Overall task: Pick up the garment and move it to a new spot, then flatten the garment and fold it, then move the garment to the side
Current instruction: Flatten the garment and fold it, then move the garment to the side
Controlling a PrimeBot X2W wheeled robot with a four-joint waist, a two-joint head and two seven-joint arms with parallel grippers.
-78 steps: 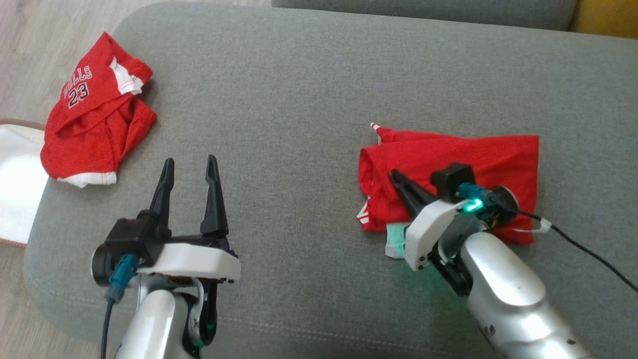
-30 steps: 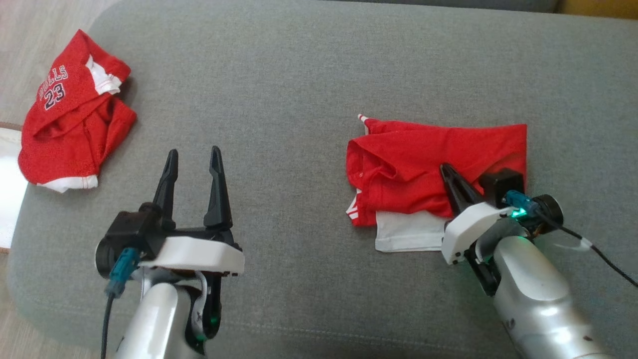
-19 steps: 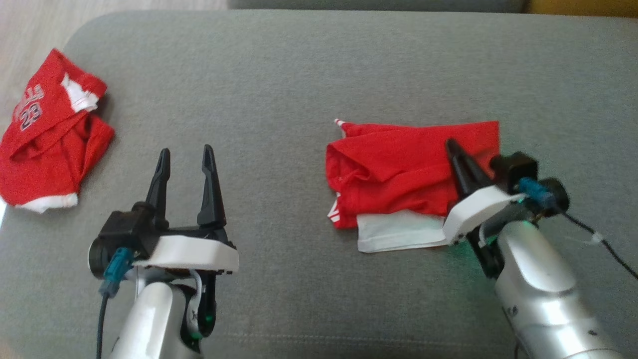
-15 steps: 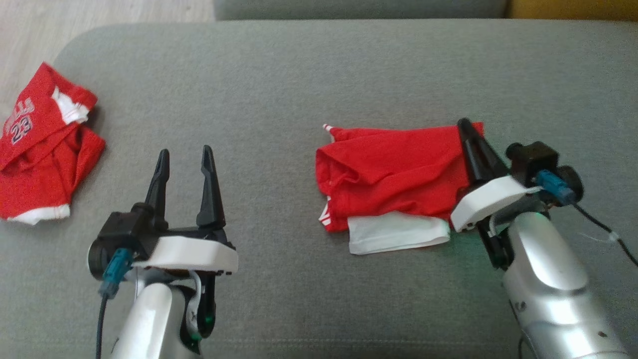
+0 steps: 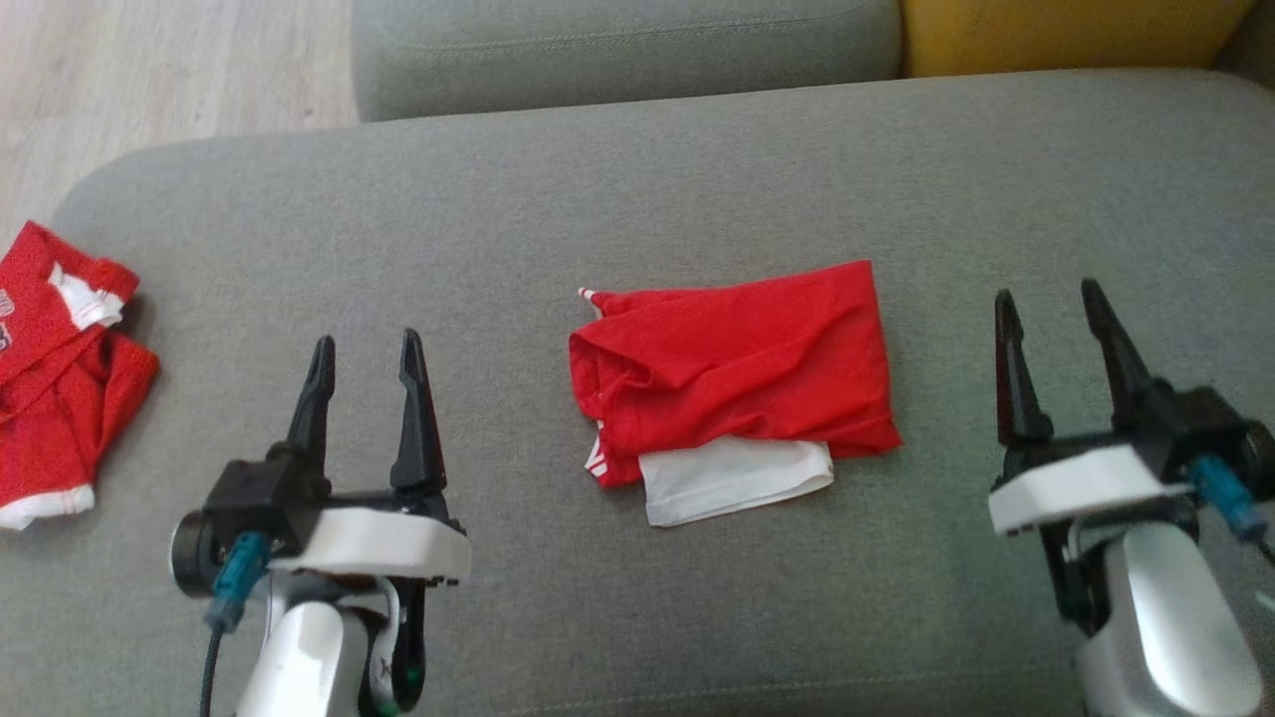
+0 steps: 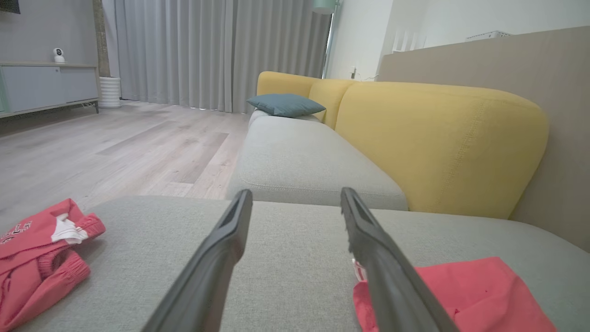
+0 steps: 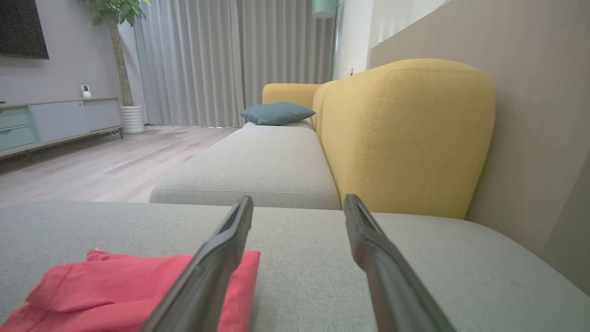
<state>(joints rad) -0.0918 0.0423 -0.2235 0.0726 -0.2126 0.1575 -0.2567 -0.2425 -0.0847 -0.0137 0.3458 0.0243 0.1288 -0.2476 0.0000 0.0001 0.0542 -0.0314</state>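
folded red garment point(image 5: 732, 358): lies flat on the grey seat point(image 5: 598, 199), about midway between the two grippers and touching neither. it is a roughly rectangular fold, creased toward its left end.
white layer point(image 5: 737, 480): sticks out from under the garment's near edge. how far it runs beneath the red cloth is hidden.
garment's left end: a small striped red-and-white bit shows at the far left corner and white marks at the near left corner, both too small to make out.
left gripper point(image 5: 365, 341): hovers to the near left of the garment with its fingers pointing far. the jaws are spread wide, with bare seat fabric between them. its arm is cut off by the bottom edge.
right gripper point(image 5: 1047, 292): to the right of the garment and clear of it, jaws spread wide, holding nothing. its wrist looks slightly blurred and the forearm runs out at the bottom right corner.
left wrist view: the right-hand finger covers the garment's left part, and the bottom edge cuts off the rest.
right wrist view: the left-hand finger crosses the garment's right edge, and the bottom edge cuts off the cloth's near side.
second red garment point(image 5: 50, 398): crumpled at the seat's left edge, well apart from the folded one. the head view's left edge cuts it, so its print is mostly out of sight. the left wrist view shows a few pale letters on it, not legible.
yellow backrest point(image 5: 1056, 30): cut by the top edge in the head view.
blue cushion point(image 6: 286, 105): lies on the farther seat, small and without clear detail.
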